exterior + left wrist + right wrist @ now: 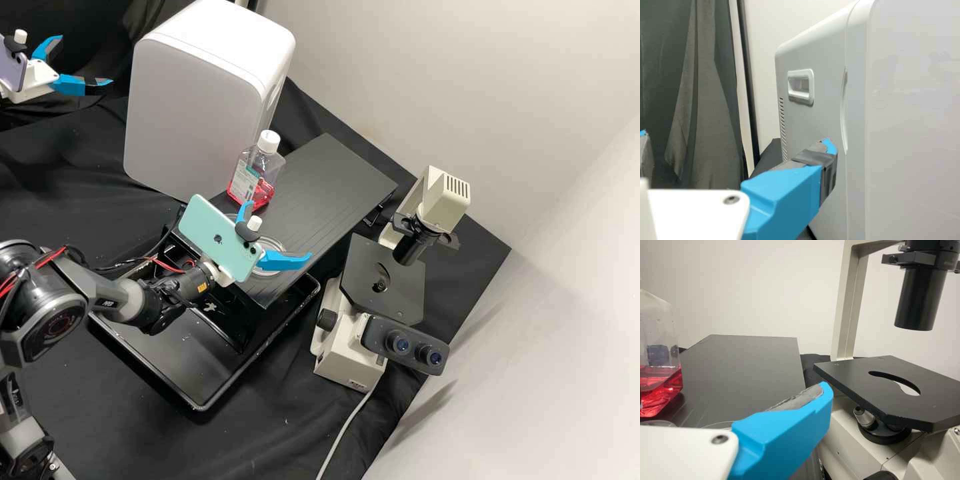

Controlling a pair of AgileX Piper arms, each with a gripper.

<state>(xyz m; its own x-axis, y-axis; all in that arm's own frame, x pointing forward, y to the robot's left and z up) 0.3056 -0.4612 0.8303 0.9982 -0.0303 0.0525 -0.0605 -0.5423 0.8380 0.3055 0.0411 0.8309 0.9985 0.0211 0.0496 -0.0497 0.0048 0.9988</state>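
At the middle of the high view, the right gripper [280, 230] hangs low over the dish [272, 244]. Its fingers are spread wide, one past each side of the rim, and they hold nothing. I judge the spread is set to straddle the dish. I cannot tell whether they touch it. The dish lies flat on the black platform [333, 180], open face up. It is round, so it has no long axis. At twelve o'clock from it a flask [255, 175] stands upright, cap up and long axis vertical, just in front of the white box [200, 93]. The microscope [390, 293] stands on the tabletop [87, 180] at three o'clock, apart from the platform. Far off at ten o'clock, the left gripper [83, 60] is raised beside the box, wide open and empty, probably parked out of the way.

Left wrist view: one blue finger [790, 192] points along the box's side, close to it but apart.

Right wrist view: a finger [785, 432] points over the platform, with the flask at nine o'clock. The microscope's stage [855, 377] is at three o'clock, its hole under the lens.
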